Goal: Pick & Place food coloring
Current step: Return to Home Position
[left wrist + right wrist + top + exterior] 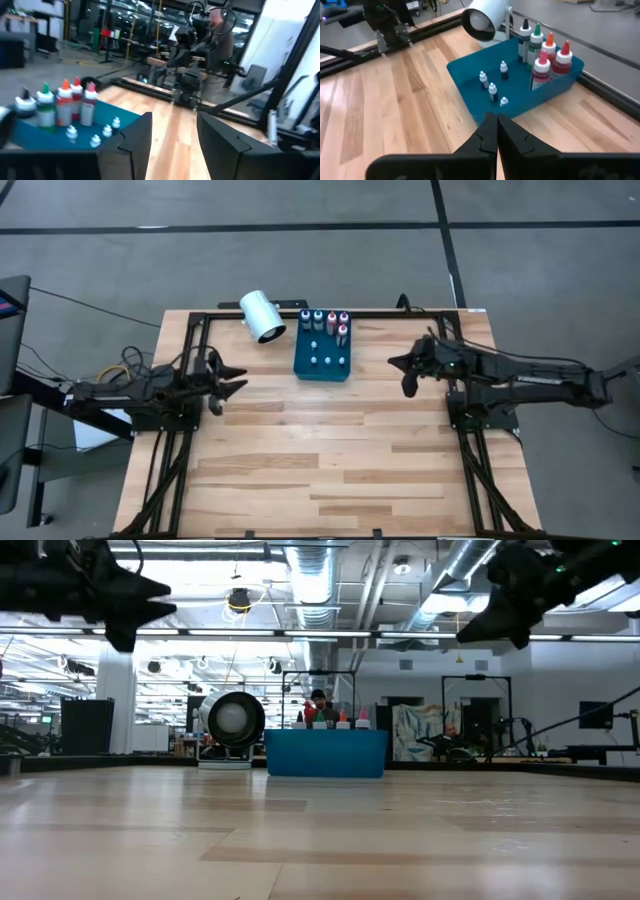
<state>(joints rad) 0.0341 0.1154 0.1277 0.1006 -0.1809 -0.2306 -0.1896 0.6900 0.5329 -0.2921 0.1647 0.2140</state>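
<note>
The food coloring bottles (542, 47) stand upright in a blue tray (470, 75) near the table's far edge. The larger ones, with black, green, orange, red and pink tops, are grouped at its far end (325, 320). Several tiny white-capped ones (492, 90) stand in the tray's near half (322, 361). My left gripper (240, 378) hovers open, left of the tray and above the table (172, 135). My right gripper (396, 363) hovers shut to the tray's right, its closed fingertips (496, 132) pointing toward the tray. Both are high above the table (130, 600) (510, 600).
A large white cylinder (263, 316) lies on its side just left of the tray's far end, its open end facing the near side (232, 720). A black frame rail (400, 312) runs along the table's far edge. Bare wood (330, 450) fills the table's near half.
</note>
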